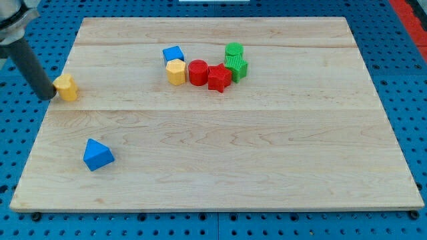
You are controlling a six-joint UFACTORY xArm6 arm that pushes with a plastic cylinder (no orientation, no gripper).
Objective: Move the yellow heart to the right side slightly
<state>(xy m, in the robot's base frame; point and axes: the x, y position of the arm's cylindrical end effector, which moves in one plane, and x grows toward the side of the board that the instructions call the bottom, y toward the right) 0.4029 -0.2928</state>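
1. Rod — a straight dark rod is seen entering from the view's top left corner and slanting down toward the view's right. No jaws are fitted, so nothing is clamped; my tip [50, 95] is placed at the left edge of the wooden board [227, 167], right against the left side of the yellow heart [66, 87].
2. Yellow heart — located at the board's far left edge, about a third of the way down from the view's top, well apart from every other block.
3. Blue triangular block [98, 155] — set alone in the lower left of the board, below the heart and well apart from it.
4. Cluster near the top centre, listed from the view's left:
   - blue cube [173, 55], just above the yellow hexagonal block [176, 72] and touching it;
   - red cylinder [197, 72], just beside the yellow hexagonal block;
   - red star-like block [219, 77], touching the cylinder;
   - two green blocks [235, 61] — shapes not clearly made out — stacked closely at the cluster's right end.
5. Surround — a blue perforated surface [400, 80] is seen around the board.
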